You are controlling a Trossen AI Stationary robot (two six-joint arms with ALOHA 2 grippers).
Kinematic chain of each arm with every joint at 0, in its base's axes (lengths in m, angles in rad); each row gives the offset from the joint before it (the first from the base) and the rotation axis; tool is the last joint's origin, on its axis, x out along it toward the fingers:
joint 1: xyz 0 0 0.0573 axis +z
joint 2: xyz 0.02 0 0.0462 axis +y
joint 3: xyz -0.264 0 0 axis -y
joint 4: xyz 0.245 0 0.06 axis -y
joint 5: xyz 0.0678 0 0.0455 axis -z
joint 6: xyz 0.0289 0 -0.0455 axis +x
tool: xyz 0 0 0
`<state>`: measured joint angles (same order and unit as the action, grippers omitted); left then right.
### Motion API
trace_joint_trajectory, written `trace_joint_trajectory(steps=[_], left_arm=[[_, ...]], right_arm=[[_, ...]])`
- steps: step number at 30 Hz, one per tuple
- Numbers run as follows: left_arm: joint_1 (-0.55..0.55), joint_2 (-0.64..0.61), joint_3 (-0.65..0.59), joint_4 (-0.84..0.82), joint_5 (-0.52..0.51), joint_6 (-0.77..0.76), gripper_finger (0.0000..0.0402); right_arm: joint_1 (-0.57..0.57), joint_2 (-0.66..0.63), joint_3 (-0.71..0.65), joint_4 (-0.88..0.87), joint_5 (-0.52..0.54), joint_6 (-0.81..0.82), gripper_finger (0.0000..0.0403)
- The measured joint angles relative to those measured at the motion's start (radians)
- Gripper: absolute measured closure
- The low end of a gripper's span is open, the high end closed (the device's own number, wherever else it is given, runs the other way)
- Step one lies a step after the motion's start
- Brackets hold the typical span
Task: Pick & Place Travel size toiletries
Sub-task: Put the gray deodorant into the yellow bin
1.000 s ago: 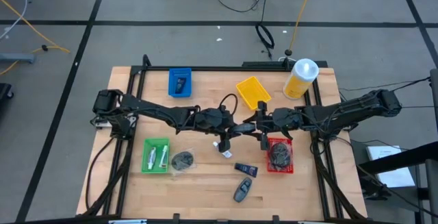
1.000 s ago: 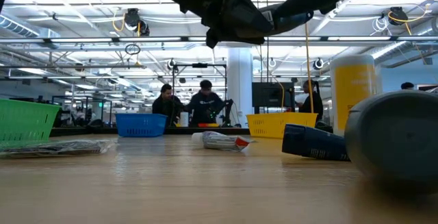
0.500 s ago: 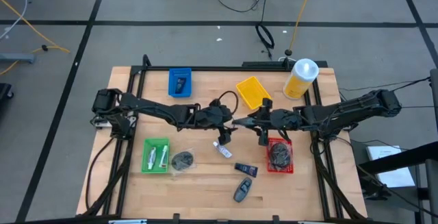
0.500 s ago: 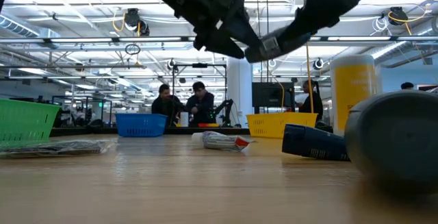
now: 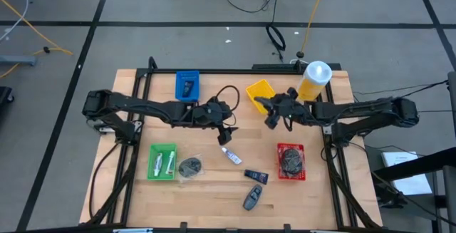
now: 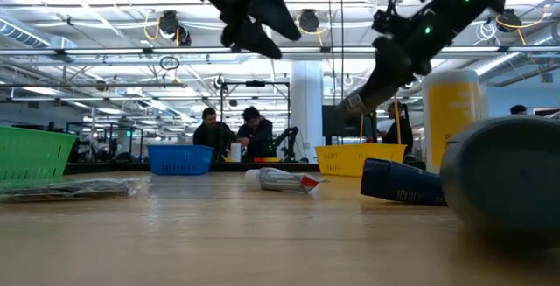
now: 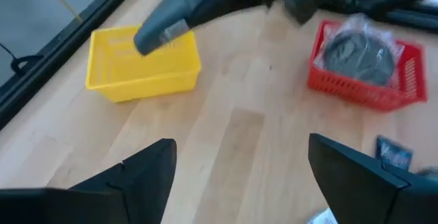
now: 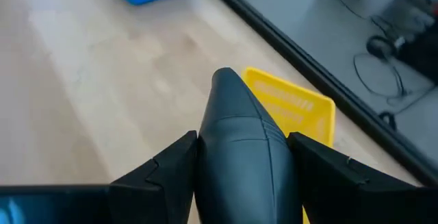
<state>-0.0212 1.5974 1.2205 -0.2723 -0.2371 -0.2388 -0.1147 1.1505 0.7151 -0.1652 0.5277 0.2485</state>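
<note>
My right gripper [image 5: 273, 112] is shut on a dark-grey oblong piece [image 8: 239, 135] and hovers at the near edge of the yellow tray [image 5: 261, 94]. My left gripper [image 5: 228, 129] hangs open over the table's middle with nothing between its fingers [image 7: 137, 179]. Below it, a small white tube [image 5: 230, 154] lies flat on the wood. Nearer the front lie a dark-blue mini tube [image 5: 255, 176] and another dark-grey oblong piece [image 5: 251, 199]. One grey wrapped pad [image 5: 189, 167] lies on the table. Another fills the red tray [image 5: 291, 147]. My right gripper pinches the oblong piece's rear part [image 8: 241, 183] between its two fingers [image 8: 171, 172], one on each long side. The piece juts out forward along the fingers. It is lifted clear and slants down toward the yellow tray, its free tip [image 6: 353, 104] lowest.
A green tray [image 5: 162, 149] with small tubes stands at the front left and a blue tray [image 5: 187, 85] with a dark item at the far left. A large yellow bottle [image 5: 313, 82] stands just right of the yellow tray. People stand in the room beyond the table.
The two grippers met over the table's middle. My left gripper has opened, let go of the oblong piece, and drawn back toward the table's left, rising. My right gripper has carried the piece toward the far edge, to the yellow tray, rolling and tipping it downward.
</note>
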Motion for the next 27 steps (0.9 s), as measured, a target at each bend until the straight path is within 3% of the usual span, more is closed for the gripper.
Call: trace_joint_trajectory(steps=[5, 13, 20, 27], left_arm=[[-0.006, -0.026, 0.000, -0.134, 0.010, -0.074, 0.0100], [-0.046, -0.039, -0.001, -0.394, 0.055, -0.261, 0.0128], [-0.099, -0.039, 0.000, -0.468, 0.057, -0.321, 0.0160], [-0.139, -0.039, 0.000, -0.524, 0.109, -0.373, 0.0185]], right_arm=[[-0.076, 0.007, -0.070, 0.157, 0.000, 0.095, 0.0203], [-0.168, 0.091, -0.098, 0.269, -0.031, 0.207, 0.0202], [-0.186, 0.200, -0.099, 0.311, -0.060, 0.248, 0.0202], [-0.186, 0.212, -0.099, 0.322, -0.060, 0.182, 0.0195]])
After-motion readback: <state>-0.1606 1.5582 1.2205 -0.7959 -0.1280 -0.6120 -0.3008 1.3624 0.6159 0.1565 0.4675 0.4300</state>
